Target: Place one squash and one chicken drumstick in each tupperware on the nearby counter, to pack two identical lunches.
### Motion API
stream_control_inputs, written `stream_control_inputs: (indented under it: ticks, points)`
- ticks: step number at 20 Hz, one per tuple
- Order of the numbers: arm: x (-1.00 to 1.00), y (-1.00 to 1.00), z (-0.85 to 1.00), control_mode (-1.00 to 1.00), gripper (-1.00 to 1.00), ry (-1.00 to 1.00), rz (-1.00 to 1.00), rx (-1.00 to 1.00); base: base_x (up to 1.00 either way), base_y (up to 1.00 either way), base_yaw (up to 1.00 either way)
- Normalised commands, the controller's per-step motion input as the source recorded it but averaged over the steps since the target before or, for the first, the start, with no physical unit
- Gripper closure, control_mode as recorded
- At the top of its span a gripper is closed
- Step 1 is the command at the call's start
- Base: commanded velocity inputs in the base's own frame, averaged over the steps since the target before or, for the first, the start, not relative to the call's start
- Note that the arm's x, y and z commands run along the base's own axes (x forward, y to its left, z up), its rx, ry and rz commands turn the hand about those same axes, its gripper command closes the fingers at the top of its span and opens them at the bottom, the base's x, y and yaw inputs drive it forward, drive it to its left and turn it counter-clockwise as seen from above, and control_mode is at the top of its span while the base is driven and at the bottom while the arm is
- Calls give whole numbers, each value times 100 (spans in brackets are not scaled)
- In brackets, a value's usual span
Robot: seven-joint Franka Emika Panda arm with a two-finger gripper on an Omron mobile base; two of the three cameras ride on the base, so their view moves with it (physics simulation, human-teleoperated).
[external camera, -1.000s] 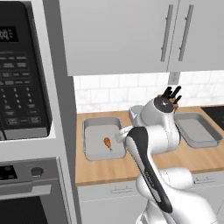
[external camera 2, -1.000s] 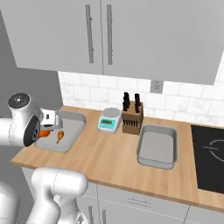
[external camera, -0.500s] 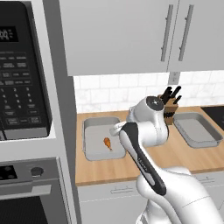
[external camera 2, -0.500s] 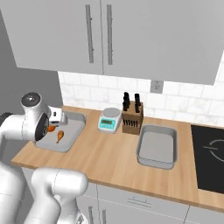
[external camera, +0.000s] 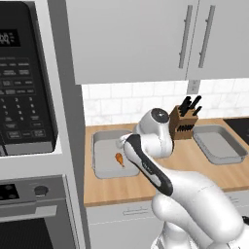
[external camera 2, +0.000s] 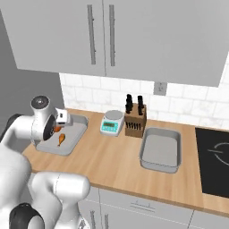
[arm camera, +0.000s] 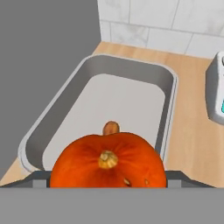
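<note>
A white robot arm reaches over the left end of a wooden bench [external camera 2: 112,156]. Its claw [arm camera: 107,181] is spread wide around a glossy orange squash [arm camera: 108,160], held above a grey tupperware [arm camera: 164,78] by the wall. A brown chicken drumstick [external camera: 119,158] lies inside that tray. A second tupperware [external camera 2: 174,136] sits further right, past a small scale [external camera 2: 111,122] and a knife block [external camera 2: 135,120].
</note>
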Motion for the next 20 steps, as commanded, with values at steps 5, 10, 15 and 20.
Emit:
stream_control_inputs:
  ticks: [5,10,15,20]
  points:
    - [43,9,-37,-100,100,0,0,0,0,0,0]
    - [43,13,-31,-100,100,0,0,0,0,0,0]
    - [40,11,-14,-100,100,0,0,0,0,0,0]
    - [40,5,-19,-100,100,0,0,0,0,0,0]
